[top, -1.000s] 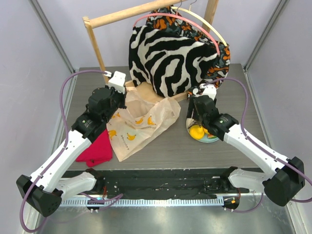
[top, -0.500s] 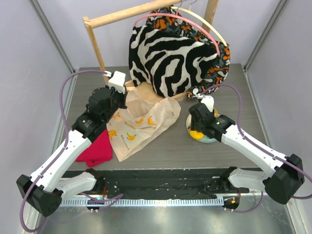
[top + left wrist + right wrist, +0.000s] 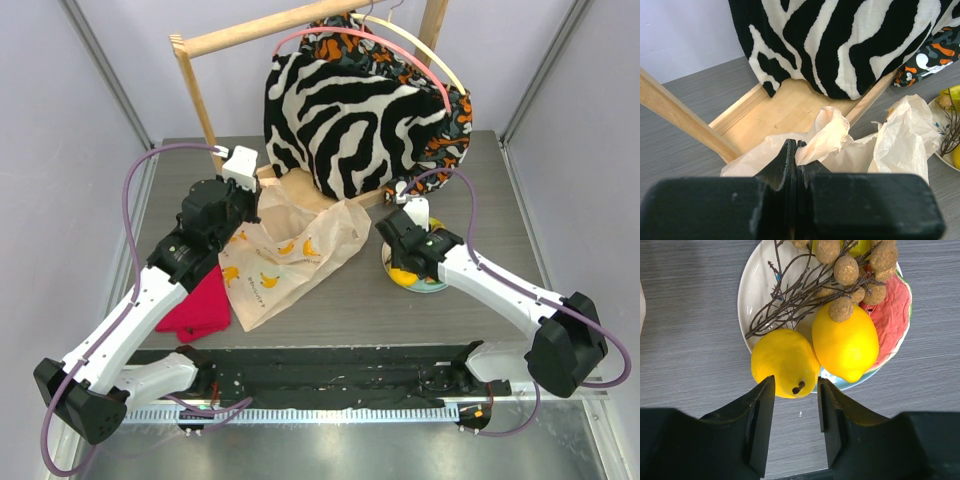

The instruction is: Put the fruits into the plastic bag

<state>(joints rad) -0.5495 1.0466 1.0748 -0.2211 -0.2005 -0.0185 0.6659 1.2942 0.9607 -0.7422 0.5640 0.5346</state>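
Observation:
The plastic bag (image 3: 290,255) lies crumpled on the table, cream with printed bananas. My left gripper (image 3: 248,203) is shut on a bunched fold of the bag (image 3: 826,132), jaws pressed together (image 3: 797,150). The fruits sit on a white-and-blue plate (image 3: 752,285): a yellow pear-shaped fruit (image 3: 782,362), a lemon (image 3: 845,345), brownish grapes (image 3: 845,270) on twigs and a red slice (image 3: 890,315). My right gripper (image 3: 795,382) is open, its fingertips on either side of the yellow fruit's stem end, not closed on it. In the top view it (image 3: 400,262) hangs over the plate (image 3: 437,286).
A wooden rack (image 3: 200,95) stands at the back with a zebra-striped garment (image 3: 345,115) hanging over the table. A red cloth (image 3: 200,305) lies left of the bag. The rack's base board (image 3: 785,110) is just behind the bag.
My right gripper has swung left and moved down over the plate's near-left side, covering more of the fruit. The left arm and the bag have not moved.

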